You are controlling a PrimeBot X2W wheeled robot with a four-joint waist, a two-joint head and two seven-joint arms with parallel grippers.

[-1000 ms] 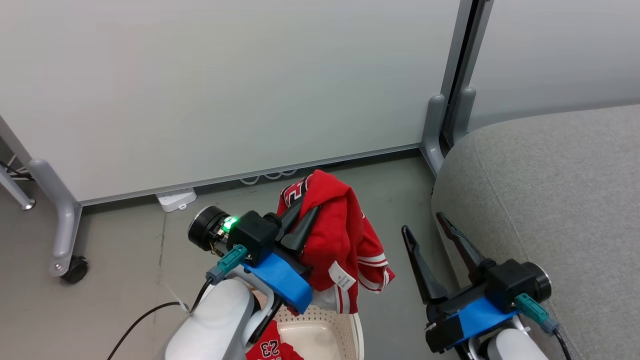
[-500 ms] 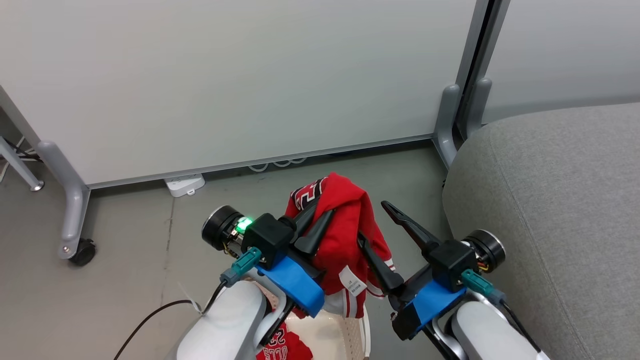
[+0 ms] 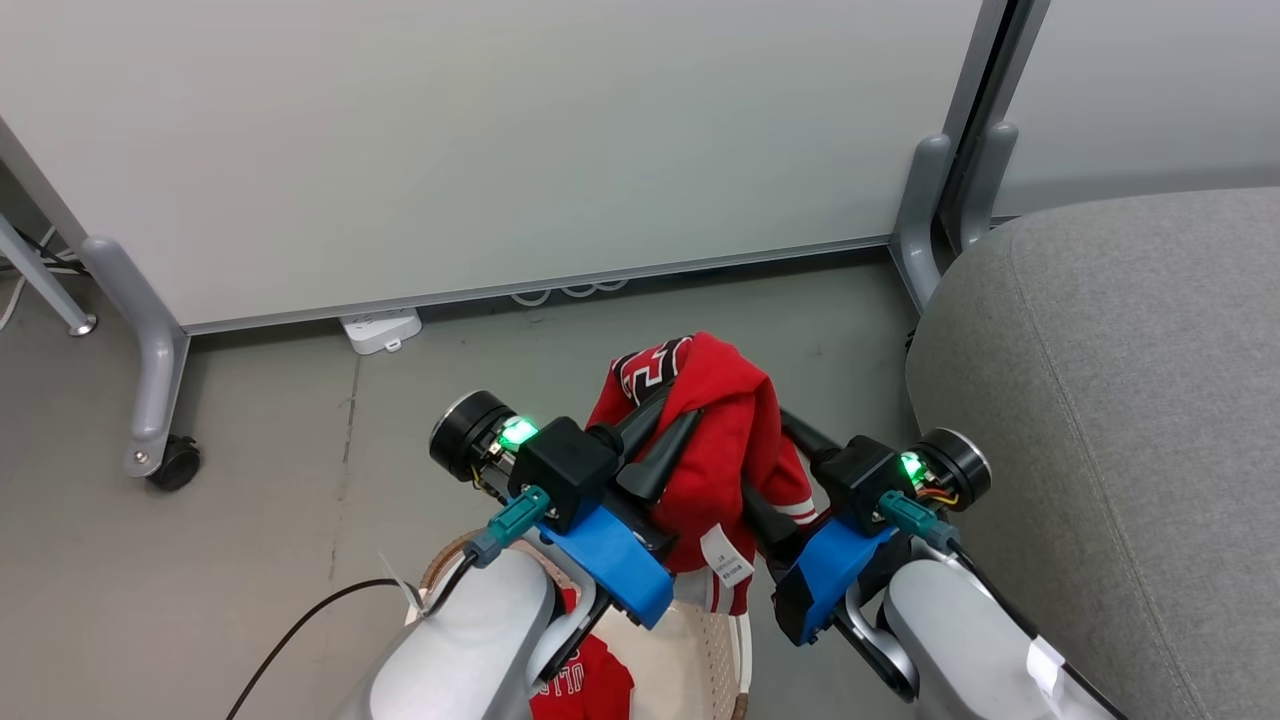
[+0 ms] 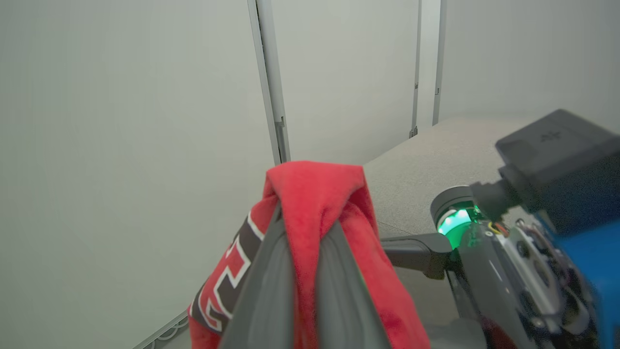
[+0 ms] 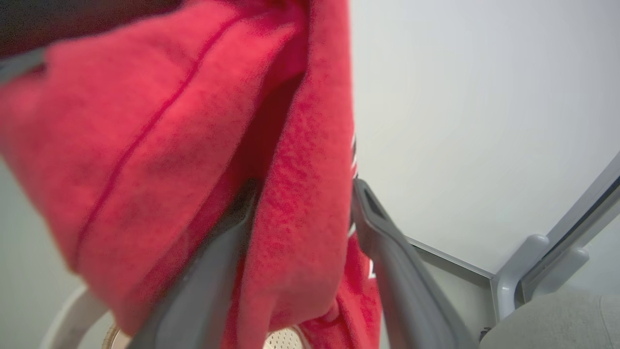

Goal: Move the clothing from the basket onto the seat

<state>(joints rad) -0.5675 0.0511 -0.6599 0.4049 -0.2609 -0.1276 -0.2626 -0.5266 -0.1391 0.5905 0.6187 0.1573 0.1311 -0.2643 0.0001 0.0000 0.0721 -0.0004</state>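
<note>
The clothing [image 3: 720, 440] is looking like soft red cloth, a bit fuzzy up close, and a thin, smooth white tag [image 3: 727, 556] is hanging from it. The basket [image 3: 725, 650] is showing pale, smooth plastic full of little holes, and its rim [image 3: 432, 572] is looking brown and woven. The seat [image 3: 1120, 400] is wearing grey cloth with a fine, rough weave. The floor [image 3: 270, 480] is looking smooth and dull. The wall panel [image 3: 500, 140] is looking smooth and pale, and its legs [image 3: 150, 330] are shining a little, like painted metal. The fingers [image 4: 264, 291] of the left gripper [image 3: 672, 418] and the right gripper [image 3: 765, 450] are looking like dark, dull plastic.
</note>
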